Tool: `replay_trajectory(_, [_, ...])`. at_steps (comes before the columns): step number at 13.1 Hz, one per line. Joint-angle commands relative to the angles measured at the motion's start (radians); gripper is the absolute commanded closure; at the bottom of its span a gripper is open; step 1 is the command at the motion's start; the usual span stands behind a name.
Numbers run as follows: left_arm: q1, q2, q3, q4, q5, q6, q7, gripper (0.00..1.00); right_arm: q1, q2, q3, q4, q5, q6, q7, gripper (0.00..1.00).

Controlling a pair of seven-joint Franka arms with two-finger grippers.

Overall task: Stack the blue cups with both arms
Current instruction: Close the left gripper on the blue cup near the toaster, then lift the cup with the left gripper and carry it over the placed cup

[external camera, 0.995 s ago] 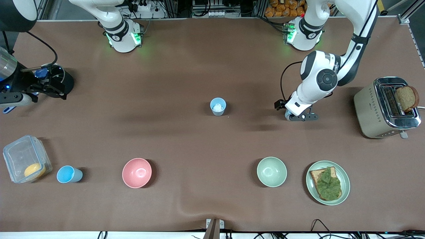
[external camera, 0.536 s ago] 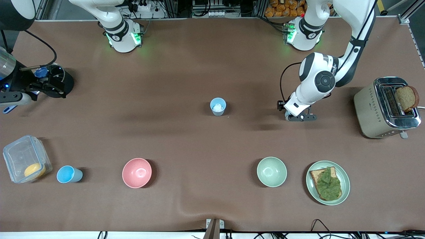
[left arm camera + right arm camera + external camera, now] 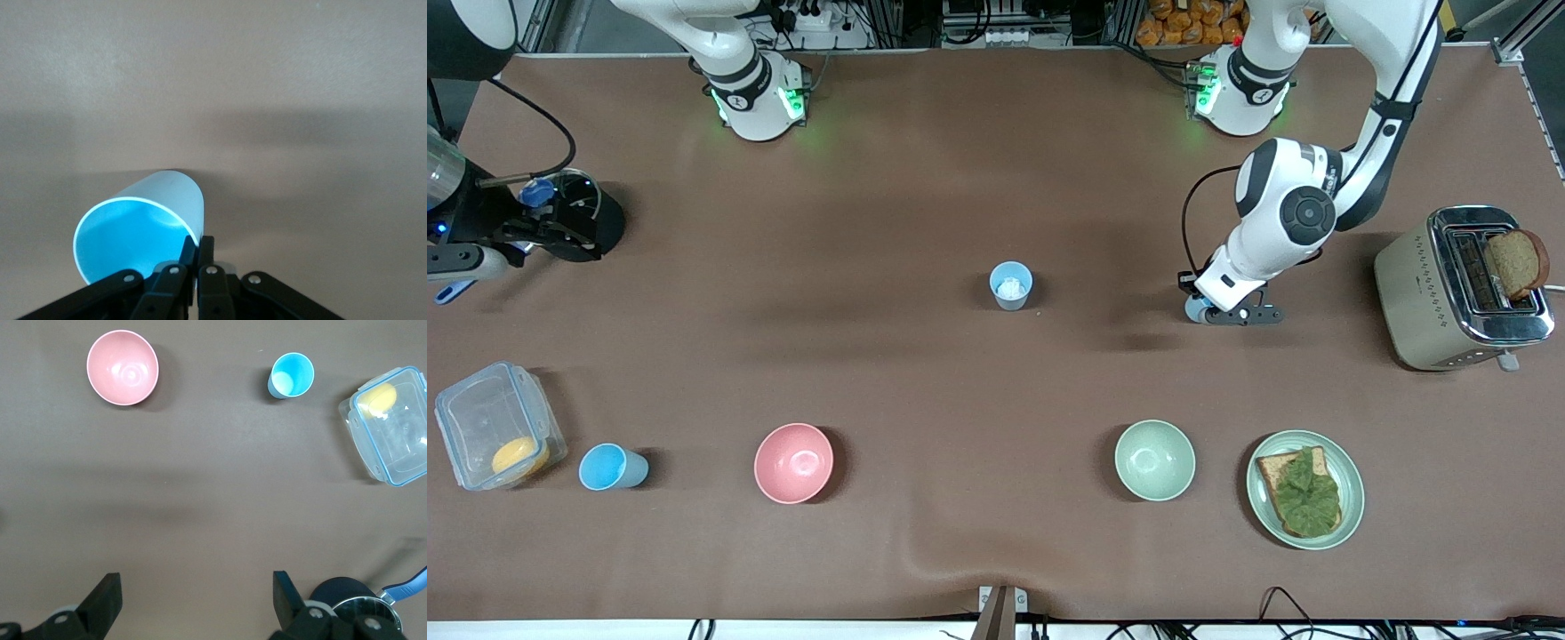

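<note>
My left gripper (image 3: 197, 243) is shut on the rim of a light-blue cup (image 3: 143, 230) that stands upright on the table between the toaster and the table's middle; both show in the front view, gripper (image 3: 1221, 312) and cup (image 3: 1195, 309). A second blue cup (image 3: 1011, 285), with a white bit inside, stands upright at the table's middle. A third blue cup (image 3: 612, 467) stands beside the clear box; it also shows in the right wrist view (image 3: 291, 376). My right gripper (image 3: 197, 593) is open and empty, high over the right arm's end of the table (image 3: 458, 262).
A pink bowl (image 3: 793, 462) and a pale green bowl (image 3: 1154, 460) stand nearer the front camera. A plate with toast and lettuce (image 3: 1304, 489) and a toaster (image 3: 1463, 289) stand at the left arm's end. A clear lidded box (image 3: 494, 427) and a black pot (image 3: 587, 222) stand at the right arm's end.
The left arm's wrist has shifted slightly while the gripper has closed on the cup in nearly the same place. The right hand has drifted a little toward the bases.
</note>
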Motion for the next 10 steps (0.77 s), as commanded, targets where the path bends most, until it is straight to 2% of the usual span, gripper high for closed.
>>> replay_trajectory(1, [0.001,-0.086,-0.009,0.027,-0.016,-0.077,0.004,1.0,-0.023,0.016,0.012,0.03,0.015,-0.018,-0.004,0.0])
replay_trajectory(4, [-0.011,-0.113,-0.055,0.142,-0.022,-0.176,-0.009,1.0,-0.024,0.016,0.011,0.03,0.015,-0.023,-0.004,0.0])
replay_trajectory(6, [-0.065,-0.104,-0.067,0.215,-0.022,-0.196,-0.061,1.0,-0.033,0.016,0.008,0.029,0.015,-0.023,-0.005,0.0])
replay_trajectory(10, [-0.198,-0.007,-0.067,0.389,-0.023,-0.199,-0.173,1.0,-0.061,0.025,0.008,0.03,0.02,-0.022,-0.01,0.0])
